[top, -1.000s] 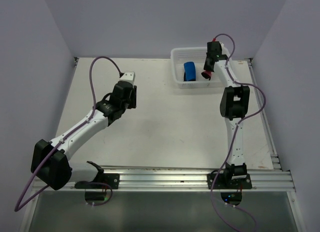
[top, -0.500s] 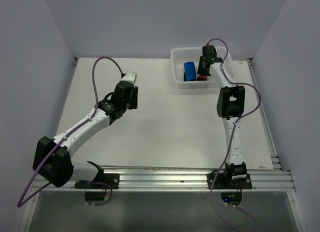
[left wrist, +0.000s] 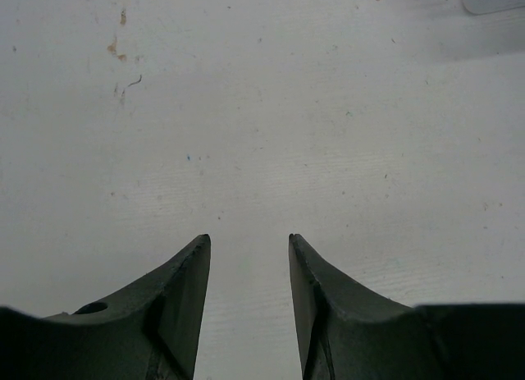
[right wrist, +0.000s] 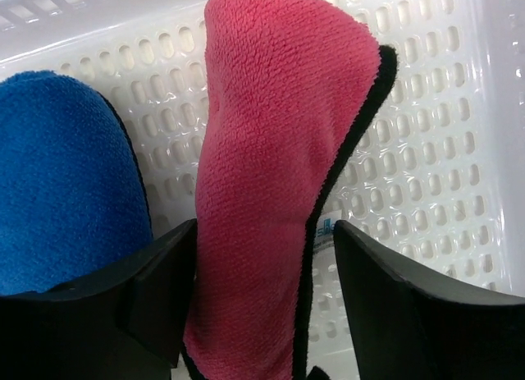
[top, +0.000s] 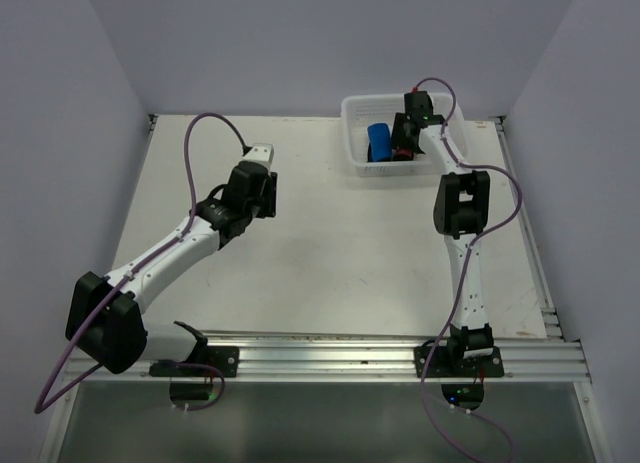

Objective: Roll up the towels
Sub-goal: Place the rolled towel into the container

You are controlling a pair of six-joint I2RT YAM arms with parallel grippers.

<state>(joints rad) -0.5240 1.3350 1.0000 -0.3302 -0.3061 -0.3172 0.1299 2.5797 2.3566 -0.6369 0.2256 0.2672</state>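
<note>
Pink towel (right wrist: 279,191), rolled, in white basket (right wrist: 426,150) beside rolled blue towel (right wrist: 66,183); right tool (right wrist: 264,232) straddles it, jaws spread, released. Left tool (left wrist: 248,240) jaws parted, holding nothing, above tabletop (left wrist: 262,109)

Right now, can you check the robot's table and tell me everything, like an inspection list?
Surface: white table, small brown stains.
Job's things: bright blue cloth towel and pink-red cloth towel, both apparently rolled, side by side in the white mesh plastic basket.
Clutter: nothing seen.
Grippers: left gripper open over the table; right gripper open, fingers either side of the pink-red towel.
Cables: purple cables loop off both arms.
Surroundings: plain lavender walls.
</note>
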